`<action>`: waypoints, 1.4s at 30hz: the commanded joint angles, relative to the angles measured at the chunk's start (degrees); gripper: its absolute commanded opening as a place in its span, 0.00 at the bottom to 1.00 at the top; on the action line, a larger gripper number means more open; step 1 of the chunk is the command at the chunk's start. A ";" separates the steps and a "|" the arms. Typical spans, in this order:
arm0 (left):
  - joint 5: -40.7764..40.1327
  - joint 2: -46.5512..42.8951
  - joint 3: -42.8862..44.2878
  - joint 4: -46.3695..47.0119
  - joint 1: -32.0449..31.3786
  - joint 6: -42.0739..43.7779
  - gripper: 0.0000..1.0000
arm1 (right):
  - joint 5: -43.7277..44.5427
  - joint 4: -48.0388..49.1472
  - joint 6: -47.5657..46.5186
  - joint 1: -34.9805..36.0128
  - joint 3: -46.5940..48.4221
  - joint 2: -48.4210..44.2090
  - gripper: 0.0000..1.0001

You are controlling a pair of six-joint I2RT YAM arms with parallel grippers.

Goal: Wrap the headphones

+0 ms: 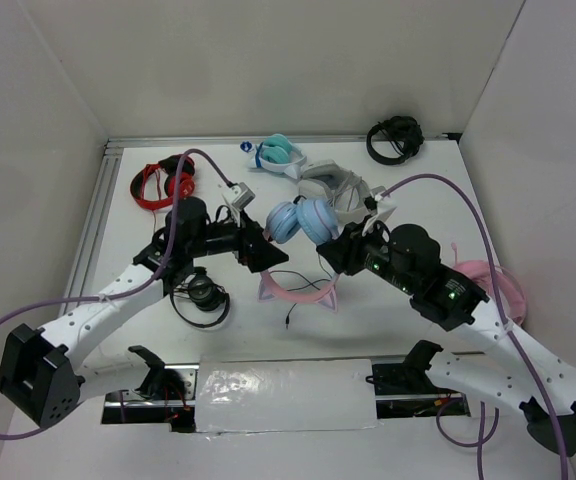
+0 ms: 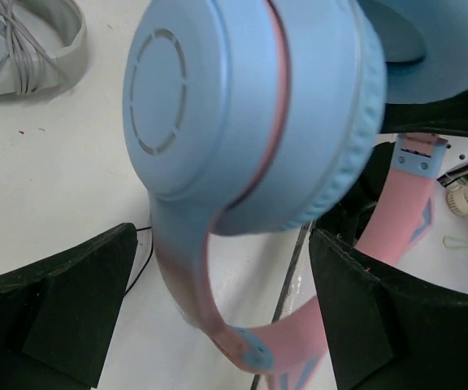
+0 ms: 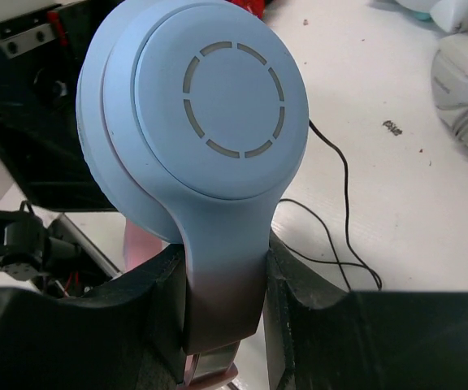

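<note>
The headphones are held up above mid-table, their two light blue cups pressed side by side just beside the grey pair, on its left. Their long axis runs from the cups straight away from the grey pair toward the arm bases. It ends at the pink band's crown, where the small cat ears point at the near edge. Whether that crown rests on the table or hangs just off it cannot be told.

The right gripper comes in from the side of the cups facing the grey pair. In its wrist view the right gripper has both fingers pressed against the stem below one cup, clamped on it. The left gripper meets the opposite cup, farther from the grey pair. In its own view the left gripper has its jaws spread wide, the other cup and its stem between them. Contact there is not clear.

The thin black cable loops over the table toward the near edge, and its plug end is in view. The second cup is cropped at the left wrist view's upper right.
</note>
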 commanded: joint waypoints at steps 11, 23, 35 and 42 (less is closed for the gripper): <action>-0.56 -1.18 2.08 4.39 -0.17 0.26 0.00 | -5.79 -0.30 2.04 -4.21 4.70 2.93 0.42; -7.24 0.13 6.48 -1.41 -0.53 -1.76 0.00 | -6.94 -1.36 2.39 -3.95 5.22 5.91 0.69; -21.48 1.01 7.62 -3.79 -2.72 -5.10 0.00 | -10.55 -2.41 4.50 -3.07 6.54 8.19 0.80; -28.43 2.42 9.20 -5.64 -4.22 -5.02 0.00 | -7.47 -5.05 5.47 -2.19 9.09 8.99 1.00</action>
